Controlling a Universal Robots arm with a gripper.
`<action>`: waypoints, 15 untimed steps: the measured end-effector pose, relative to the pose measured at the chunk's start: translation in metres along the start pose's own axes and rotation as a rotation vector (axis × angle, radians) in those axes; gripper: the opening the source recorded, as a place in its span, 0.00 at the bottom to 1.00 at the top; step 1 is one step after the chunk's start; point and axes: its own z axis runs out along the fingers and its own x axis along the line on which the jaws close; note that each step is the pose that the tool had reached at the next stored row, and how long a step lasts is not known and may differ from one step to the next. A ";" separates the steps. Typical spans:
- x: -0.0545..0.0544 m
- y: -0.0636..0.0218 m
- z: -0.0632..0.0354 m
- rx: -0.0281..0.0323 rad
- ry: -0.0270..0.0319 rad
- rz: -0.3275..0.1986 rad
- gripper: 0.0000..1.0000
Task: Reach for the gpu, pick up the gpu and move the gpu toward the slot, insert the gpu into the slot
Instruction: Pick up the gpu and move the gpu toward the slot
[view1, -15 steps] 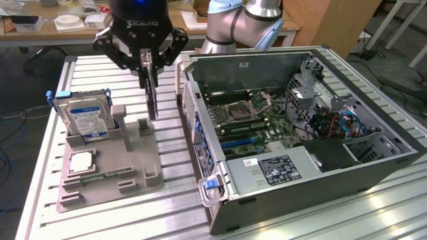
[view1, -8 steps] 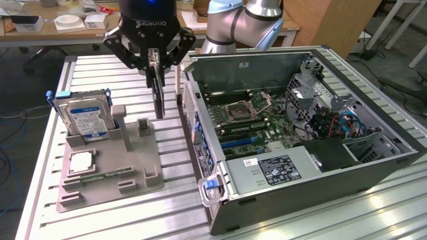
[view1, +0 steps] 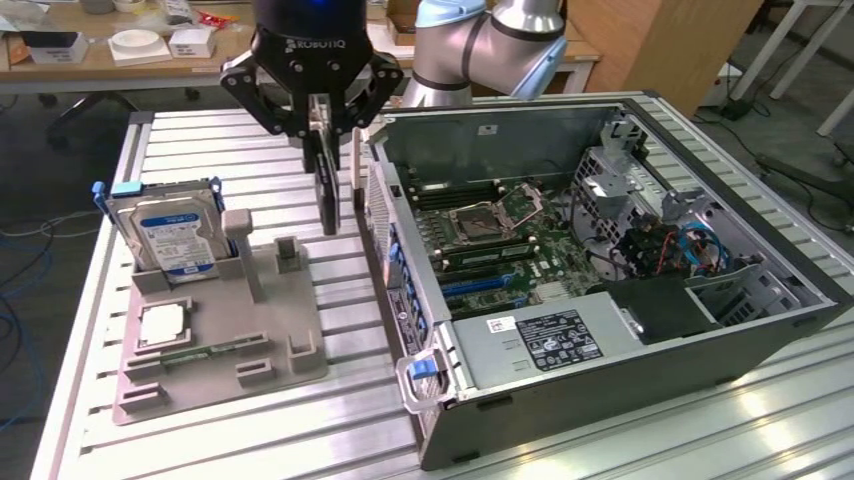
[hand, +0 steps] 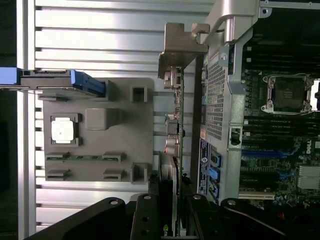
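Observation:
My gripper (view1: 322, 118) is shut on the gpu (view1: 328, 185), a thin card that hangs edge-on and upright above the table. It hovers between the grey fixture (view1: 260, 335) and the open computer case (view1: 561, 385), close to the case's rear wall. In the wrist view the gpu (hand: 178, 125) runs away from my gripper (hand: 175, 212), with its silver end bracket (hand: 181, 47) at the far end. The blue slots (view1: 474, 286) lie on the motherboard inside the case, apart from the card; they show in the wrist view as the slots (hand: 270, 153) beyond the case wall.
The fixture holds a blue-labelled hard drive (view1: 167, 235) standing upright, a square processor chip (view1: 160, 325) and a small green memory stick (view1: 203, 352). Inside the case sit a CPU socket (view1: 483, 215) and cables (view1: 667, 250). The ribbed metal table (view1: 227, 150) surrounds everything.

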 end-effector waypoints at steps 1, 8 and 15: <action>-0.001 0.0000 -0.0001 0.0000 0.0000 0.000 0.26; -0.012 -0.0002 -0.0002 0.0000 -0.0001 0.000 0.26; -0.024 -0.0003 -0.0003 -0.0001 -0.0001 0.000 0.26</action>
